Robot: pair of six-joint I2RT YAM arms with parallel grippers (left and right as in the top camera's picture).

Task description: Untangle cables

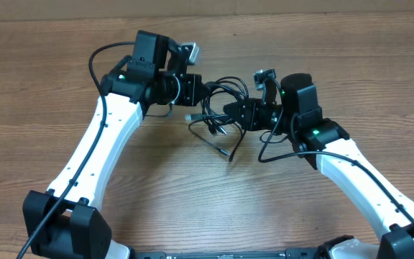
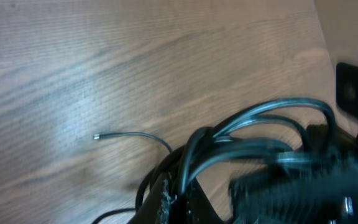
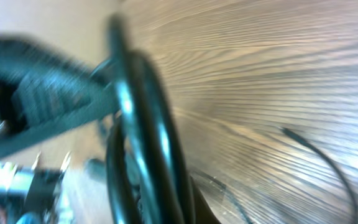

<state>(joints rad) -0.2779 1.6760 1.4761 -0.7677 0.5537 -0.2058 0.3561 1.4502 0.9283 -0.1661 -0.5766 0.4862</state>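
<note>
The cables [image 1: 220, 97] are bunched over the middle of the table [image 1: 56, 65], between the 2 grippers, with loops arched above the wood. The left gripper [image 1: 201, 92] is closed at the bundle's left side. The right gripper [image 1: 228, 110] is touching its right side; its fingers are shut. 1 loose strand [image 2: 135, 134] is laid on the table, silver tip exposed.

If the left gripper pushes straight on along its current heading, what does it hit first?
The cables, right at its fingertips and possibly touching the left gripper. Just beyond them is the right gripper, pointing back at it; depth is unclear.
</note>
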